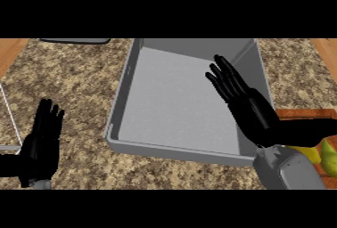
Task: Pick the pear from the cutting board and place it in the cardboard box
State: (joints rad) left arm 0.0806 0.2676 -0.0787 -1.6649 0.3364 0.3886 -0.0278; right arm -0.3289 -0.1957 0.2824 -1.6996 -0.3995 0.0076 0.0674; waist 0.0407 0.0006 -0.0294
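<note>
The box (178,111) holds nothing yet and the pear (329,158) lies on the board (306,113) at the counter's right edge, ungrasped, both the right hand (253,109) and the resting left hand (39,147) flat-fingered and empty.

Beside your right hand (253,113) you had a smooth, matt grey box (122,107) on a rough, speckled stone counter (72,80); under that wrist lay a wooden board (304,114) and a glossy yellow-green pear (328,156).

Speckled granite counter (72,89), wood edges (12,49).
</note>
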